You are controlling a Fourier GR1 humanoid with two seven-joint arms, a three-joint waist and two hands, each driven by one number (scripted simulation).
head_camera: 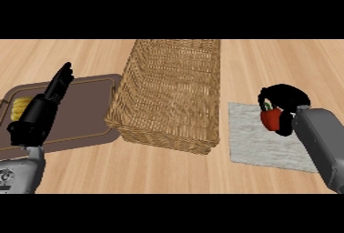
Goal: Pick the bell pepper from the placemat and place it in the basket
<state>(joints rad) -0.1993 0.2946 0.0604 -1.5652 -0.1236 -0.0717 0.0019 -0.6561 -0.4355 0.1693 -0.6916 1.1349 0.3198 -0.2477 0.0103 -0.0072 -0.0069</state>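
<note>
The right robot hand (285, 98) was curled round the bell pepper (270, 119), over the placemat (259, 141) beside the basket (168, 136). It was judged light, stiff, glossy — apt to slip; a wrap round its body suits. The left robot hand (47, 102) rested open.

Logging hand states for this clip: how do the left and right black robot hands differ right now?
The left black robot hand has straight fingers and holds nothing; the right black robot hand curls round the red bell pepper. The left shows over the brown tray, the right over the grey placemat. Both have grey forearms.
</note>
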